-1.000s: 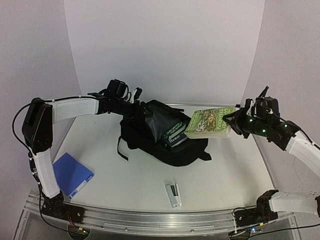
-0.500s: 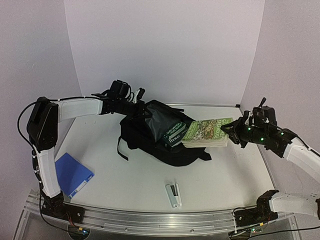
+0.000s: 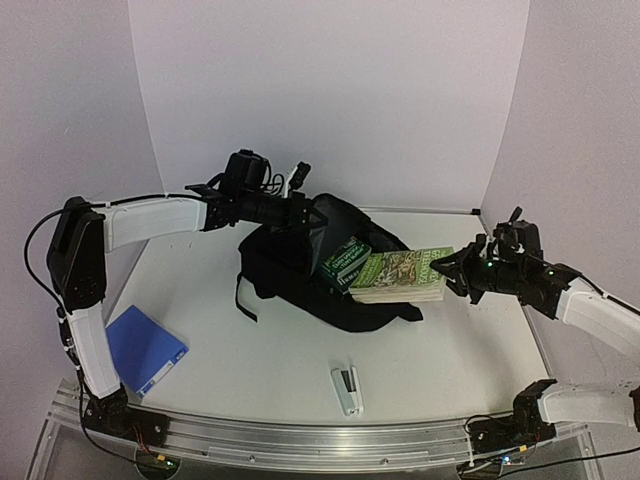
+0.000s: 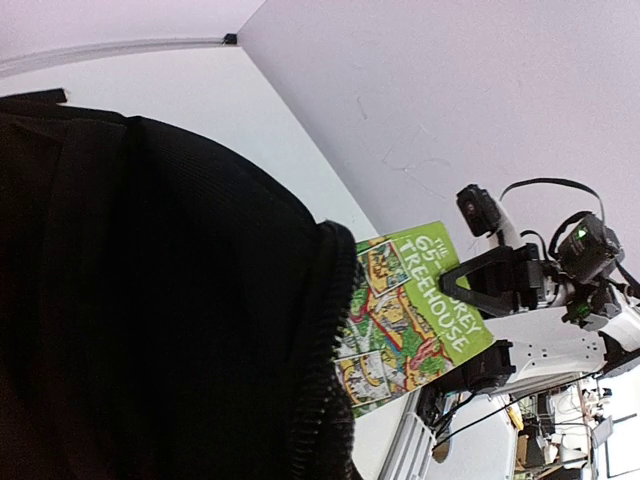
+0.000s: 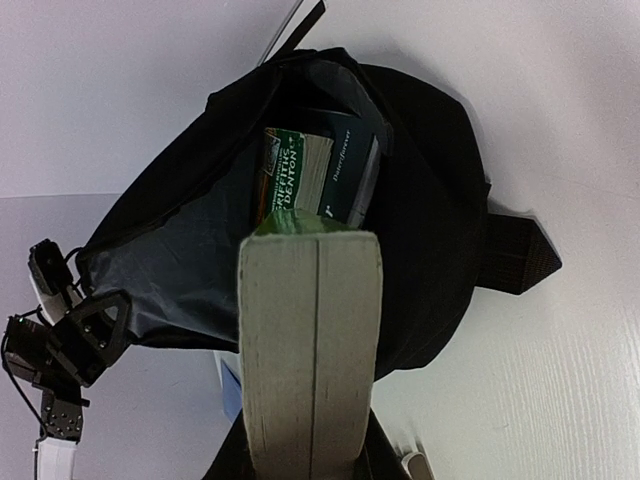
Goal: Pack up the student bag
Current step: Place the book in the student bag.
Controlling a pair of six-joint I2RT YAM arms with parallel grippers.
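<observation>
The black, soft student bag (image 3: 275, 278) lay slumped, mouth gaping around a dark book (image 3: 345, 262). The left gripper (image 3: 311, 213) pinched its raised rim; the right gripper (image 3: 449, 271) clamped a green paperback (image 3: 400, 272).

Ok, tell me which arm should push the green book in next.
Right. The right gripper holds the green book, its far end at the open mouth of the student bag. The left gripper is shut on the bag's rim, propping it open.

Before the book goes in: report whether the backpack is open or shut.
Open: backpack mouth gapes, lifted by the left gripper; dark-green book shows inside.
</observation>
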